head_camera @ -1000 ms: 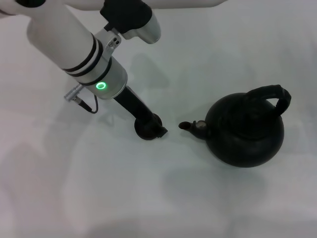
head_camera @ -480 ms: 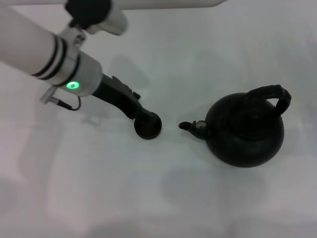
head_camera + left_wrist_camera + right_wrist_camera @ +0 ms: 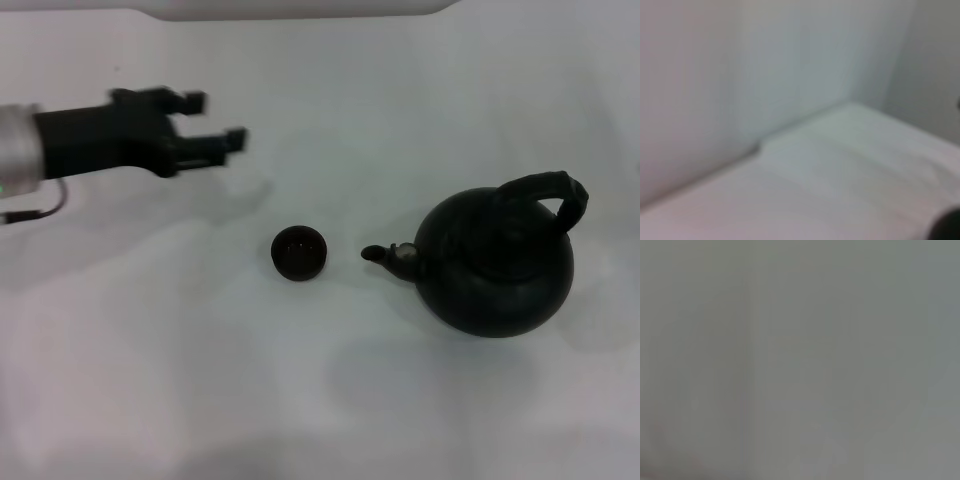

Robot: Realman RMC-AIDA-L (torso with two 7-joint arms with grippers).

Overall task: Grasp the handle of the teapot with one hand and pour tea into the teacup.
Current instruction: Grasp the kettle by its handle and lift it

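Left claw (image 3: 218, 122) spread, apart from teacup (image 3: 298, 252).

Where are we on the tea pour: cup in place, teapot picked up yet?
Done: the teacup stands upright on the table, just off the teapot spout. In hand: nothing; the left hand is open, off to the cup's far left, empty. Left: grasping the handle, which is untouched, then lifting and pouring. The right hand is not in view.

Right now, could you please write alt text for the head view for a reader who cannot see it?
A black teapot stands on a white table, its spout pointing at a small dark teacup close by, apart from it. The left gripper hangs to the left, fingers open and empty; the right gripper is not in view.
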